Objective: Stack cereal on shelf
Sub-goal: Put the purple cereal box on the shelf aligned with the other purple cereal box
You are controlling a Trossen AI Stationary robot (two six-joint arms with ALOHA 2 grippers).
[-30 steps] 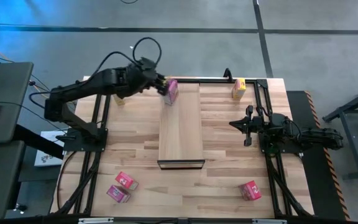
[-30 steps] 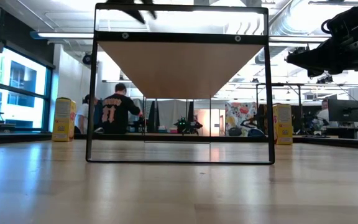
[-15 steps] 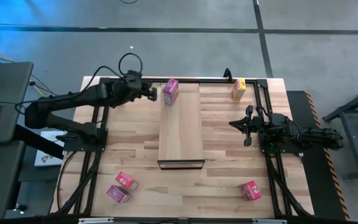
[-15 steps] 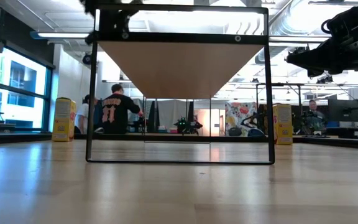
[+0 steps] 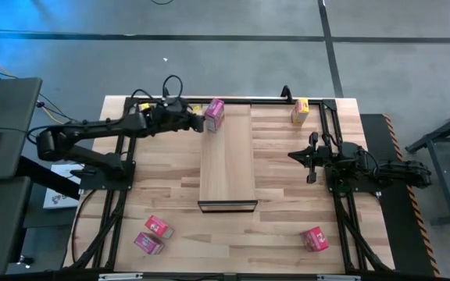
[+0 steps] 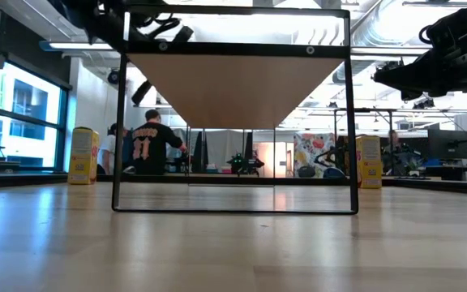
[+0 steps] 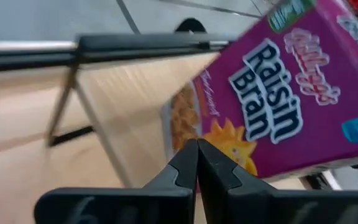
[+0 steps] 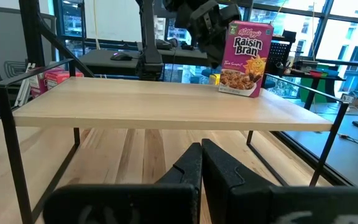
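Magenta box point(image 5: 215, 114) stands upright on the shelf point(image 5: 227, 168), at its far left corner, Raisin Bran face readable in the right wrist view point(image 8: 244, 58). Left gripper point(image 5: 197, 122) sits just beside the box, off the shelf's left edge, fingers pressed together and empty; in the left wrist view the closed tips point(image 7: 197, 163) point at the box's front point(image 7: 272, 99), close, but whether they touch it is hard to call from that blurred shot.

Beyond the left gripper, toward the table's back-left corner, a yellow box point(image 6: 83, 155) shows in the low view; from above the arm mostly hides it. Second yellow box point(image 5: 300, 111) stands at the back edge on the far side of the shelf from the left gripper, well apart.

Right gripper point(image 5: 311, 156) hangs right of the shelf, about mid-length, fingers closed on nothing, aimed across the shelf's middle, not at the magenta box.

Near front edge: two pink boxes point(image 5: 153, 234) together on the left arm's side, one more point(image 5: 314, 238) on the right arm's side, all on the table point(image 5: 287, 226), well away from both grippers.

A person point(image 6: 153, 148) stands in the room behind.
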